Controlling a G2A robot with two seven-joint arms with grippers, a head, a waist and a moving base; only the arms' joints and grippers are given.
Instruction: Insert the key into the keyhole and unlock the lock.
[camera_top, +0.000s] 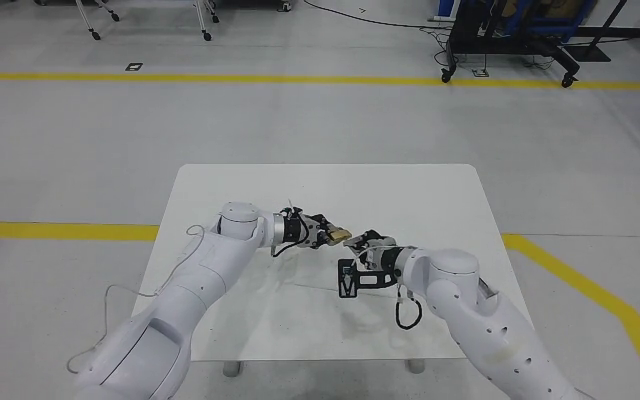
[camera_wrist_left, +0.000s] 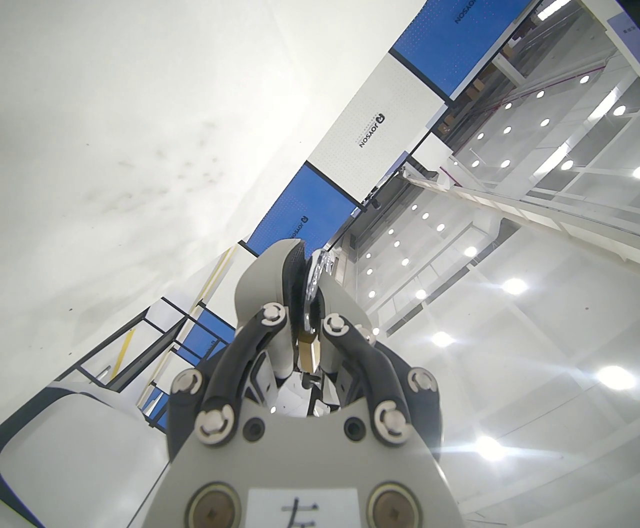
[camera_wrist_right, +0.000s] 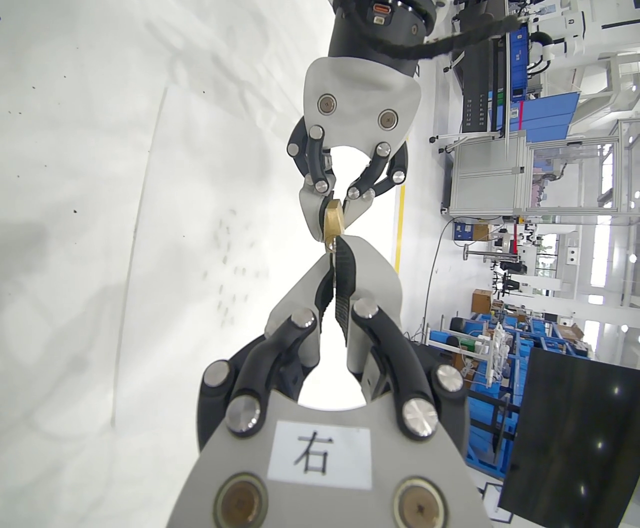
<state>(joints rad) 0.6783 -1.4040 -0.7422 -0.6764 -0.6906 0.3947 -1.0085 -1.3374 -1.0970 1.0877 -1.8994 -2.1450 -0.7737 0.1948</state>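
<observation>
White surface (camera_top: 250, 190), middle: left fingers (camera_wrist_right: 311, 217) clamped on a brass padlock (camera_wrist_right: 333, 222); right fingers (camera_wrist_right: 372, 280) pinched shut right against it, whatever they grip is hidden.

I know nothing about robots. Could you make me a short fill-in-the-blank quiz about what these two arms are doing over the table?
1. The left gripper is shut on a small brass ____.
2. The right gripper, its tips at the end of the lock, is ____ (open or shut).
3. Both grippers meet above a ____ table.
Missing words: lock; shut; white.
</observation>
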